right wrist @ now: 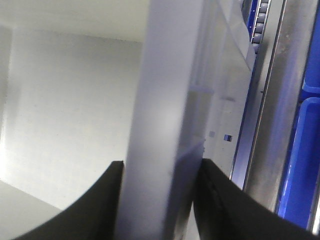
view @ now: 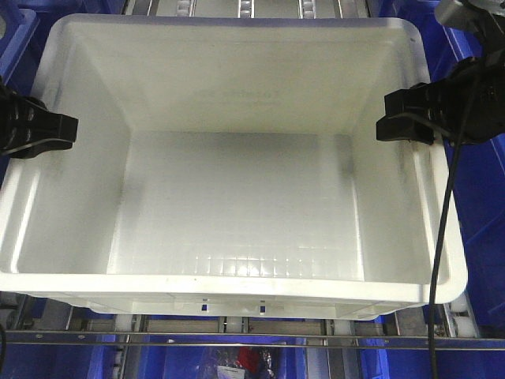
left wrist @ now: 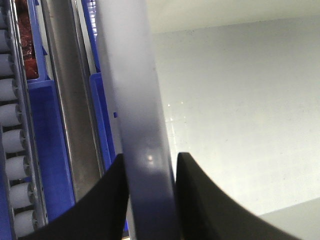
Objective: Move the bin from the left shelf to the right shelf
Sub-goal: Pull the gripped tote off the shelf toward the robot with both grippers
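White plastic, translucent and empty, the bin (view: 237, 286) fills nearly the whole front view, its open top facing the camera and its thick rolled rim running round all four sides. It lies over the roller worktop (view: 245, 8), reaching close to the left and right edges, with its near long side just behind the metal rail (view: 237, 341) at the front edge. Whether it rests on the rollers or hangs just above them cannot be told.

On the bin's left short side the left tool (view: 67, 130) is clamped on the rim; its wrist view shows one black finger (left wrist: 107, 200) outside the wall and the other inside, both touching the rim between them. The right tool (view: 390, 117) grips the right short side the same way, with a black finger (right wrist: 225, 205) on the outer face and its mate on the inner. A black cable (view: 442, 229) drops from the right arm across the bin's near right corner.

Blue bins (view: 483, 205) flank the worktop on both sides and sit below the front rail, one there holding something red (view: 252, 359). Grey rollers (left wrist: 15, 135) line the left edge
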### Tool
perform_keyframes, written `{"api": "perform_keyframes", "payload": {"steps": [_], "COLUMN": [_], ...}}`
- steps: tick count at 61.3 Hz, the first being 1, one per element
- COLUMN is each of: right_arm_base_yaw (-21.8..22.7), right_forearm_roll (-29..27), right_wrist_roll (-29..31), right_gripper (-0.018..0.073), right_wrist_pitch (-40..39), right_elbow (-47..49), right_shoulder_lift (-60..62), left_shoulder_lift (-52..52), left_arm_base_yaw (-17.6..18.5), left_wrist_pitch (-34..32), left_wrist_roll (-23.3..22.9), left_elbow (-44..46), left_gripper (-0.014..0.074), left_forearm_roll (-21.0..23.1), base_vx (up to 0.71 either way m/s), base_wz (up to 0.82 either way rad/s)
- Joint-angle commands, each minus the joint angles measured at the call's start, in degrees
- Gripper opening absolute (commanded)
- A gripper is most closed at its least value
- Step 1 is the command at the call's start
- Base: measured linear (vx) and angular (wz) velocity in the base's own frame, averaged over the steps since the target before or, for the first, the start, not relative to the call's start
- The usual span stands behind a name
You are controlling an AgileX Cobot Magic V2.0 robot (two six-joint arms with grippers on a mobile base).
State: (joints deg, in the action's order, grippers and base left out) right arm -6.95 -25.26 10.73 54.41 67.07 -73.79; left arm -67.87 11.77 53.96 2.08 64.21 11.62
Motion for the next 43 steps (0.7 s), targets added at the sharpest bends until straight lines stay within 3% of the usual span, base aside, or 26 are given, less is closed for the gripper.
{"api": "perform_keyframes", "payload": {"steps": [1,43], "right_arm_base_yaw": [0.36,0.36], "right_forearm_roll": [-0.69,-0.56], "right_wrist_roll": [3.53,3.58], "right_gripper": [-0.0004,-0.0004], "right_wrist_pitch": [-3.99,-4.41], "right_elbow": [2.23,2.23], "right_shoulder_lift": [2.67,2.67], "left_shoulder_lift": [2.23,3.51], "left_arm_base_yaw": [-0.15,-0.15], "left_wrist_pitch": [-4.48,-4.96], "left_wrist_roll": [1.31,1.17], "left_elbow": [2.05,2.05], "left_gripper": [-0.0008,-0.0008], "left_forearm_roll": [-0.52,-0.58], "base_vx": [0.00,0.00], "base_wz": [0.00,0.00]}}
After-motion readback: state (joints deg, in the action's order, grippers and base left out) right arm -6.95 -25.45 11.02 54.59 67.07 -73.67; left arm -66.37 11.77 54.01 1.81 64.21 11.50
